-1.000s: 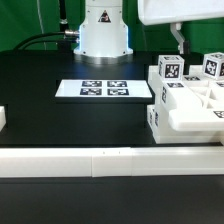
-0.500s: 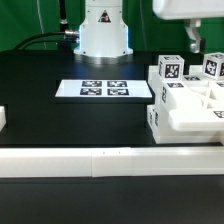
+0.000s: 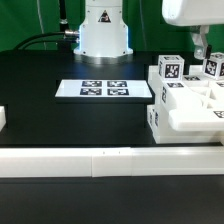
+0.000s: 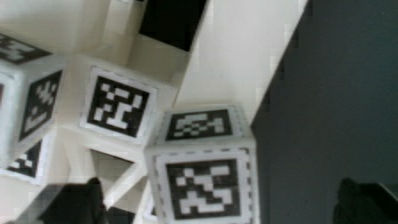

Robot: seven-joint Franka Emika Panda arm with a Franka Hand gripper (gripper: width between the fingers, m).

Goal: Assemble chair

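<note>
chair [image 3: 185, 100]: white tagged pieces grouped at the exterior view's right, just behind the long white rail [image 3: 100, 160] | gripper [image 3: 201, 45]: above the chair's far posts, jaws released, grasping nothing | marker board [image 3: 105, 89]: flat on black table [image 3: 50, 110], centre, apart from chair

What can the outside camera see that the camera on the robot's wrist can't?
Only the exterior view shows the robot's base, the marker board flat on the black table, the long white rail in front, and a small white piece at its left edge.
Only the wrist view shows the tags close up, with the hand's dark fingertips at the picture's edge.
Both show the white chair parts with their black-and-white tags, and the open hand above them.
</note>
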